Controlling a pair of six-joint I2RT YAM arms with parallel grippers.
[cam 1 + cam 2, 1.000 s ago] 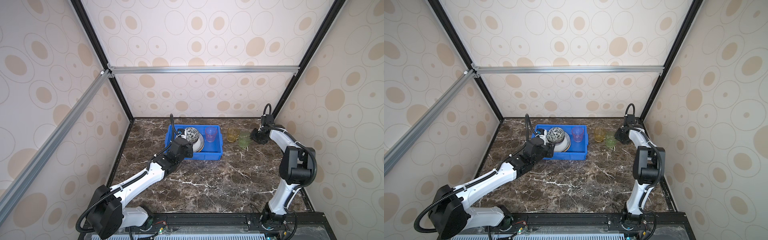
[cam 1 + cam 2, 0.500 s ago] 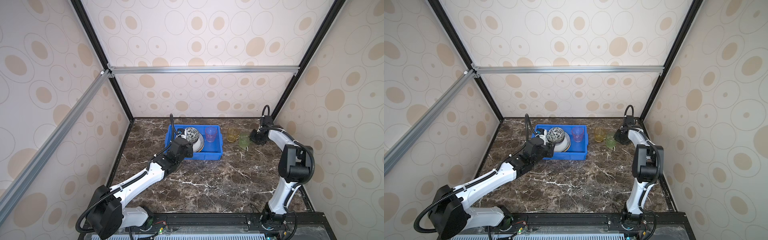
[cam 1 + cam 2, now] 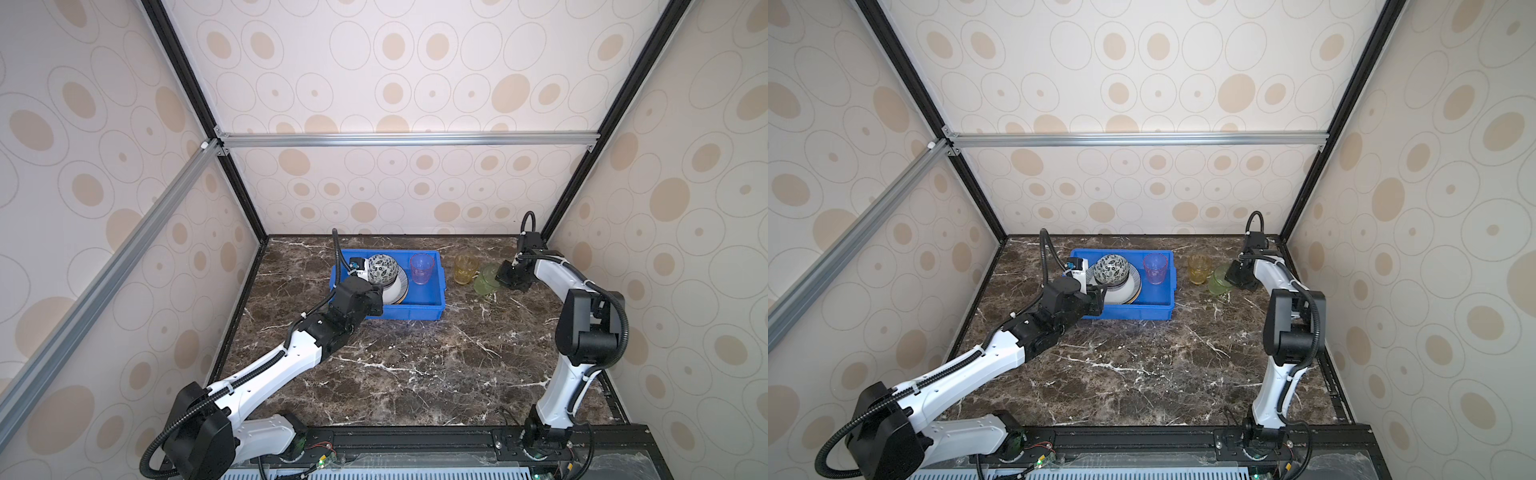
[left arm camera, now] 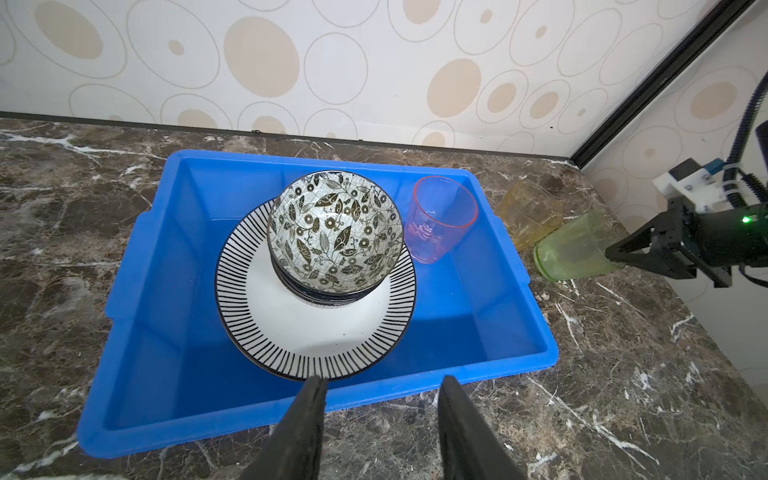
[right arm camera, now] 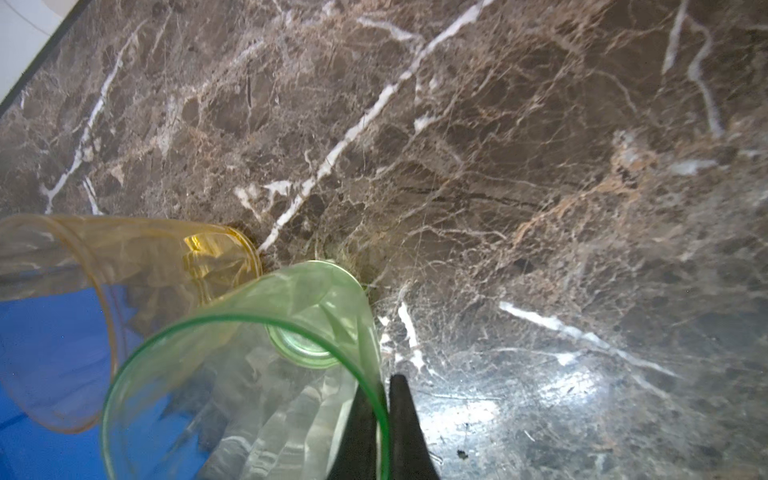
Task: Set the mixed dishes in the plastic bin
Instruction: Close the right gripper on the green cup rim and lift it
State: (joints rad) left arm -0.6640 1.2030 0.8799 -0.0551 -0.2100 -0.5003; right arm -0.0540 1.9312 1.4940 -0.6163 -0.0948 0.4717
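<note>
desk (image 3: 415, 353): dark marble, carries everything.
bin (image 3: 411, 312): blue, at the desk's back, left of middle.
plate (image 4: 316, 328): striped rim, lying flat in the bin.
bowl (image 4: 334, 232): floral, resting on the plate.
left claw (image 4: 380, 382): about half open, empty, over the bin's near wall.
right claw (image 5: 384, 386): clamped on the green tumbler's wall, one finger inside, one outside.
pink tumbler (image 3: 422, 268): upright in the bin's right end.
yellow tumbler (image 3: 464, 269): on the desk, just right of the bin.
green tumbler (image 3: 487, 279): tilted, beside the yellow tumbler, outside the bin.

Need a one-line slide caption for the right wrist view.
Right gripper pinches the rim of the green tumbler; yellow tumbler stands beside it, blue bin beyond.
</note>
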